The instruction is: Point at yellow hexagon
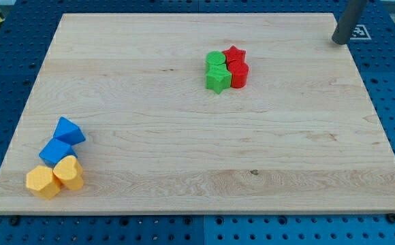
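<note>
Standing at the view's top right, our tip [339,41] rests at the far right corner of the bench [184,136], just at the board's edge, with the dark rod rising out of the frame above it. There are no fingers on this rig, only the rod, so nothing is held and there is no opening to report.

Nearest to our tip, though well apart from it, is a tight cluster near the top centre of the bench. It holds a red star block [234,54] touching a red rounded block [238,73] below it, and on their left a green rounded block [215,59] above a green star block [217,79]. All four touch their neighbours.

Farthest from our tip, at the view's bottom left corner, lies a second cluster. The yellow hexagon [42,182] sits at its lower left end, touching a yellow heart-like block [69,172] on its right. Above these is a blue block [54,152], and above that a blue triangular block [69,131].

Our tip touches no block.
</note>
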Controlling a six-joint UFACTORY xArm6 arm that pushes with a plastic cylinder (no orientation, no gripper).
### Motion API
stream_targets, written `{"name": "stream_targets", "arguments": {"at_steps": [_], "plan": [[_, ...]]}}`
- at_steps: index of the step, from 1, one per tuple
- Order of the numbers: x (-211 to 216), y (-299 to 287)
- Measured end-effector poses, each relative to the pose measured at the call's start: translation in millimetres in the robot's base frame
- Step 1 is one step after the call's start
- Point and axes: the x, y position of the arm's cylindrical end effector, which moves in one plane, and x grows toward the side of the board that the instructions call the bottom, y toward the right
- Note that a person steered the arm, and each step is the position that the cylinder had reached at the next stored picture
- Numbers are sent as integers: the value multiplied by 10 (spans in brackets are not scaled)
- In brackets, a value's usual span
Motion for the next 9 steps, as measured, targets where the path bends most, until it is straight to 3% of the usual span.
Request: {"name": "stream_targets", "arguments": {"at_steps": [2, 3, 4, 9], "plan": [[15, -3], [608, -239], [1145, -864], [2557, -3067]]}}
